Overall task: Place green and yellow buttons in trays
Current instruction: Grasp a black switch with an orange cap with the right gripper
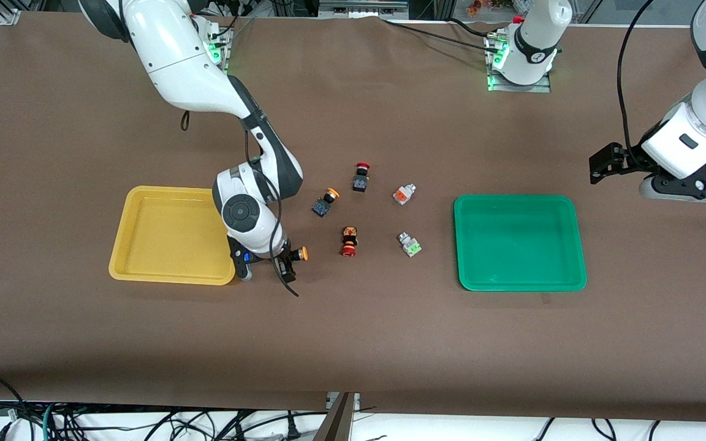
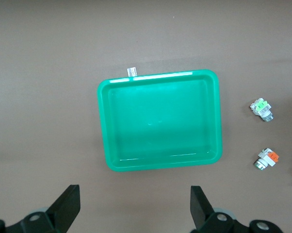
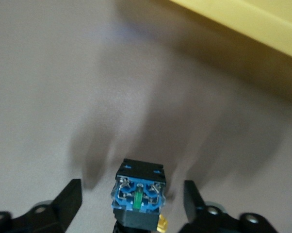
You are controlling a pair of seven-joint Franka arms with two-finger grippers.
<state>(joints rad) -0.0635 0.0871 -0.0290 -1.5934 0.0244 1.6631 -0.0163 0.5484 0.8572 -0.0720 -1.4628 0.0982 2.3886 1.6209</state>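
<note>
Right gripper (image 1: 267, 264) straddles a yellow button (image 3: 137, 191) beside the yellow tray (image 1: 144, 269) rim, jaws spread; bare table around. Left gripper (image 2: 134, 213) waits spread over the table beside the green tray (image 2: 103, 126).

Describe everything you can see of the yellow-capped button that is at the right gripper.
The yellow-capped button has a round yellow-orange cap on a dark body; the right wrist view shows its blue terminal block in a black frame, plastic by its look. It sits between the open fingers of the right gripper, which do not seem to press it. It is just beside the yellow tray, near that tray's corner, outside its rim. It rests on the table.
</note>
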